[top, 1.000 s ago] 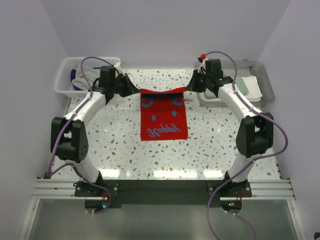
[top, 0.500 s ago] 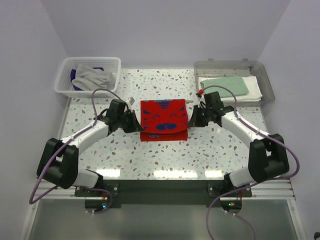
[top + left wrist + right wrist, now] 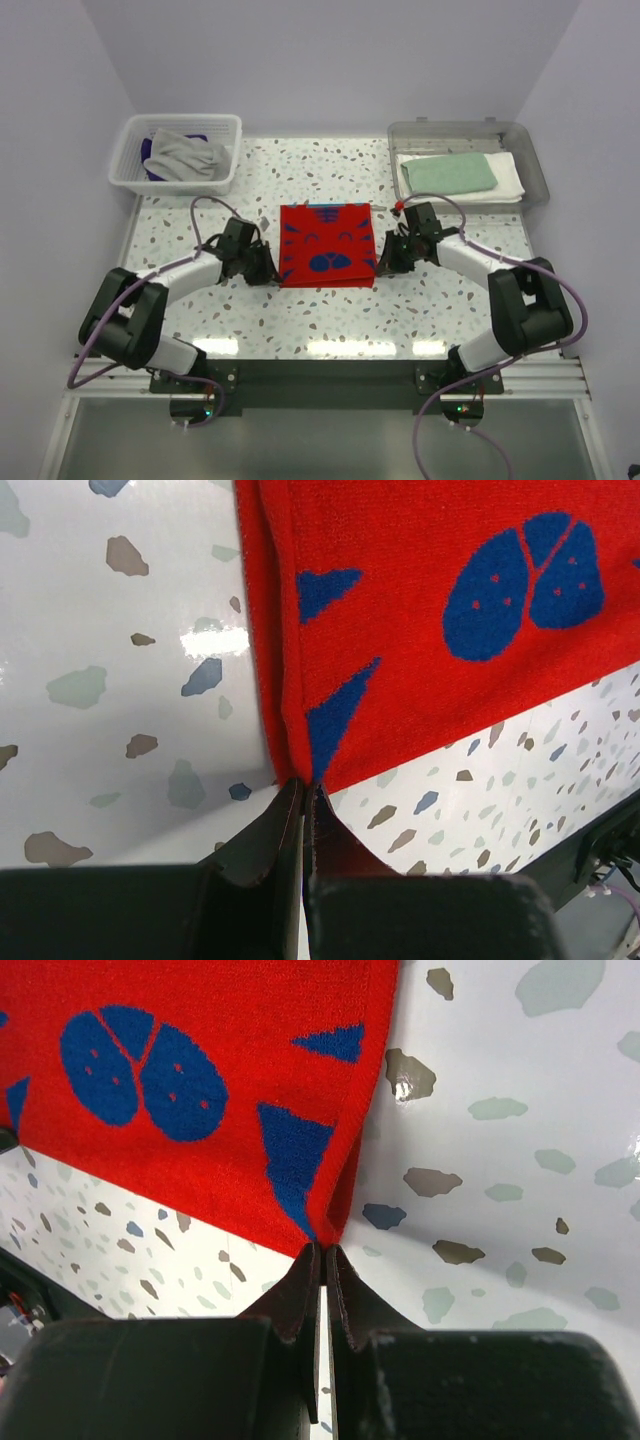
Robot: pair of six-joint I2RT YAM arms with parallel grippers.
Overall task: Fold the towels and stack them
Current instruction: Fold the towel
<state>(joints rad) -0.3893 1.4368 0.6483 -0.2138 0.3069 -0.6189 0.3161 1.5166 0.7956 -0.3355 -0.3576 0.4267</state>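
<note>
A red towel [image 3: 325, 245] with a blue pattern lies folded in half on the middle of the speckled table. My left gripper [image 3: 272, 270] is shut on its near left corner. My right gripper [image 3: 378, 266] is shut on its near right corner. In the left wrist view the red towel [image 3: 430, 600] runs into the closed left gripper [image 3: 305, 785] at table level. The right wrist view shows the red towel [image 3: 200, 1130] pinched the same way by the right gripper [image 3: 322, 1248]. A grey towel [image 3: 185, 152] and a dark purple towel [image 3: 150, 160] lie in the basket. A mint green towel [image 3: 448, 173] lies folded on a white towel [image 3: 510, 178].
The white slatted basket [image 3: 128, 180] stands at the back left. The clear grey tray [image 3: 535, 170] at the back right holds the two folded towels. Both arms reach low across the table on either side of the red towel.
Both grippers came from the back of the table towards the front and down, carrying the towel's edge over so that it now lies folded in half on the table.
</note>
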